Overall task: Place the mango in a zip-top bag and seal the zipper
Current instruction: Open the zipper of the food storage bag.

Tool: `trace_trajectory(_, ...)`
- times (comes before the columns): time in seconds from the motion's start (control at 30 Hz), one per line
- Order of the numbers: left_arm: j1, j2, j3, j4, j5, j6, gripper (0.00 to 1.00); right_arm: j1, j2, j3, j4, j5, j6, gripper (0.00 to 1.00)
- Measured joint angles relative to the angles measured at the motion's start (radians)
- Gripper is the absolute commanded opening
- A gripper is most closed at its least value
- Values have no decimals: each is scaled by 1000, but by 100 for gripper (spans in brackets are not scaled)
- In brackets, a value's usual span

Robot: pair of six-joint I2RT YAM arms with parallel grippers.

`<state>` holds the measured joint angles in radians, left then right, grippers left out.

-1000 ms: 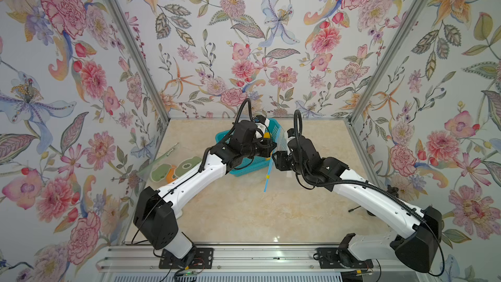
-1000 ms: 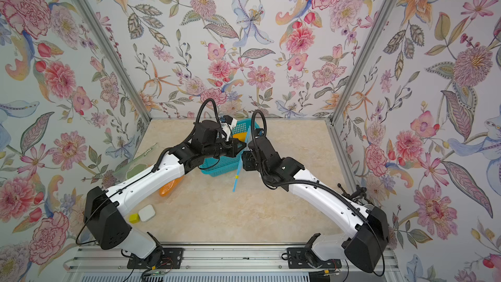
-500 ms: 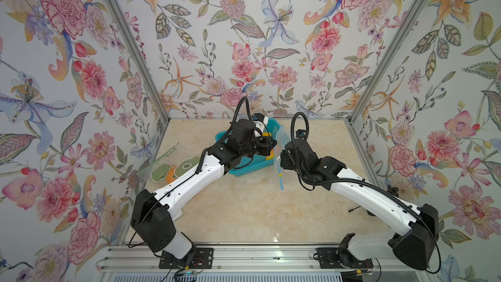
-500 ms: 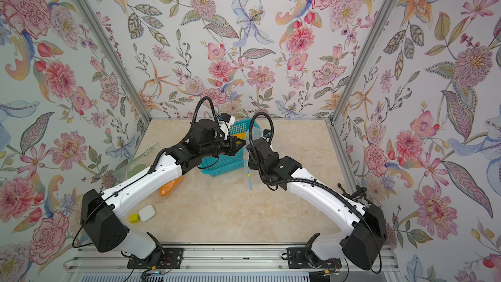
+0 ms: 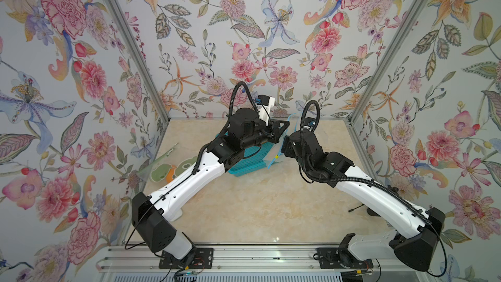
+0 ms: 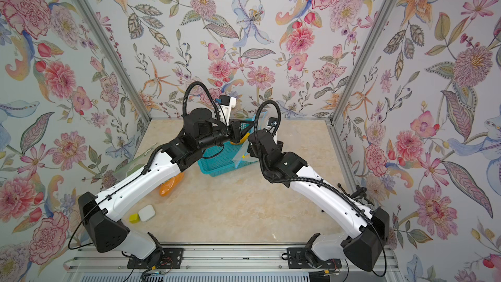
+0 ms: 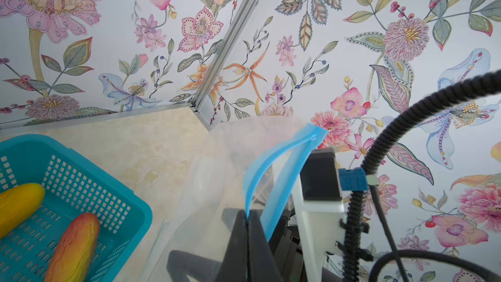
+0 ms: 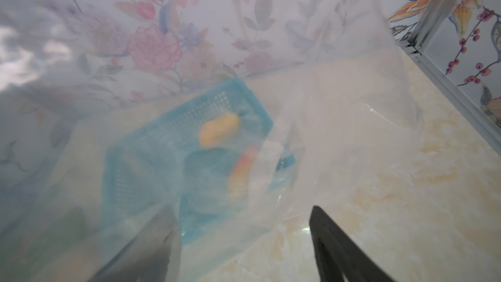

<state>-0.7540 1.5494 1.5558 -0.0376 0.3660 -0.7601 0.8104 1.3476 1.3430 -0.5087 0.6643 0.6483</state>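
Floral booth (image 5: 244,23) | left pincer (image 7: 247,214) pinches zipper (image 7: 282,196) | right pincer (image 8: 241,212) wide, empty | bag (image 8: 325,104) veils 1 finger (image 8: 151,240)

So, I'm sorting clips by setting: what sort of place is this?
Probably a robot test booth, not a home: a left arm and a right arm bolted to a rail, and floral wall panels in metal framing boxing in a tabletop.

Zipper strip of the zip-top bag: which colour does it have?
The zipper strip is light blue; the left wrist view shows it best.
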Motion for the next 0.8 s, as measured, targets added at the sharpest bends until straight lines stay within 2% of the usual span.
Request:
trace_trajectory(0.2,0,-35,-68,16,-126,-16,0,-10,-14,-3,-31,116,-22,65)
trace_trajectory(0.33,0,-84,-140,16,-233,-26,0,-55,-65,-32,-57,129,-28,59)
trace_trajectory(0.53,0,-104,-162,11,-298,-25,0,-135,-96,-63,-68,42,-44,59)
trace_trajectory(0.8,0,-133,-161,-52,-402,41,0,-126,-29,-24,-72,-106,-136,55)
